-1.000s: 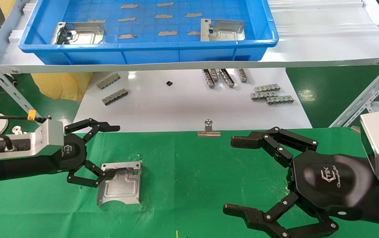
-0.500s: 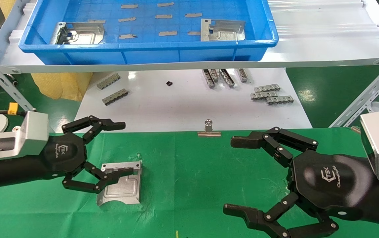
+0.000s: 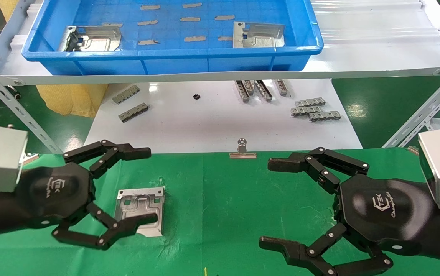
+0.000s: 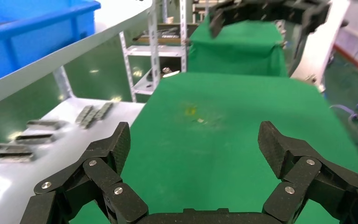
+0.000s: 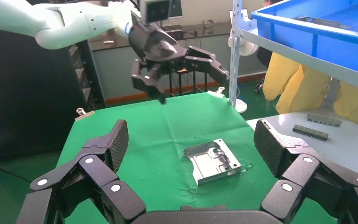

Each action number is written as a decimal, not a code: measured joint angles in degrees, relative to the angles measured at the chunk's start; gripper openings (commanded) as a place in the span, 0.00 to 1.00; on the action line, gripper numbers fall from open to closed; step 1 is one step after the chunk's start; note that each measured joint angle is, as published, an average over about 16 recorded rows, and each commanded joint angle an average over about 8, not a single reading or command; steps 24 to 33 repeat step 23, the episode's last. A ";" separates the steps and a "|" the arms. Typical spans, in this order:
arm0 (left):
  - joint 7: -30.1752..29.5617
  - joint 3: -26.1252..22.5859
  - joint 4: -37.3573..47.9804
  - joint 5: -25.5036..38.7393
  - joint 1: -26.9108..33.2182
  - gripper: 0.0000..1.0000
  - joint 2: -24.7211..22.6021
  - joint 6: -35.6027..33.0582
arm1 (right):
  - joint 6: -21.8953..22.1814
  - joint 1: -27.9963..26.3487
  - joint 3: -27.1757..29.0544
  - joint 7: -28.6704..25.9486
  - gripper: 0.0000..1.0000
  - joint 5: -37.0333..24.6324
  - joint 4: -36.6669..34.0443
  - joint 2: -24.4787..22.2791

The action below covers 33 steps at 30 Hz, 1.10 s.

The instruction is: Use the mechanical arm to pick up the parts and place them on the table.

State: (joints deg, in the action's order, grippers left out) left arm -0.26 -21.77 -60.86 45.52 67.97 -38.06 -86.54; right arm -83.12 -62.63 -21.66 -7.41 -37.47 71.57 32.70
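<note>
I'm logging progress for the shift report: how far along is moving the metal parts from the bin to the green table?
Done: one part lies flat on the green table. In hand: nothing; the left gripper is open above that part, and the right gripper hangs open and empty over the cloth. Left: two parts, and, lie in the blue bin on the shelf.

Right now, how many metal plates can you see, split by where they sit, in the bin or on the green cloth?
Plates in the blue bin: 2 (one, another)
Plates on the green cloth: 1
Total: 3
</note>
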 measured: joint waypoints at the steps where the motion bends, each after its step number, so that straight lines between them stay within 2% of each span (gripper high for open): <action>1: -0.97 0.53 -1.18 -0.34 -0.59 1.00 0.28 0.08 | 0.00 0.00 0.00 0.00 1.00 0.00 0.00 0.00; 14: -10.24 5.80 -12.97 -3.76 -6.46 1.00 3.06 0.82 | 0.01 0.01 0.00 0.00 1.00 0.01 -0.01 0.00; 33: -11.22 6.52 -14.60 -4.29 -7.26 1.00 3.45 0.93 | 0.01 0.01 0.00 0.00 1.00 0.01 -0.01 -0.01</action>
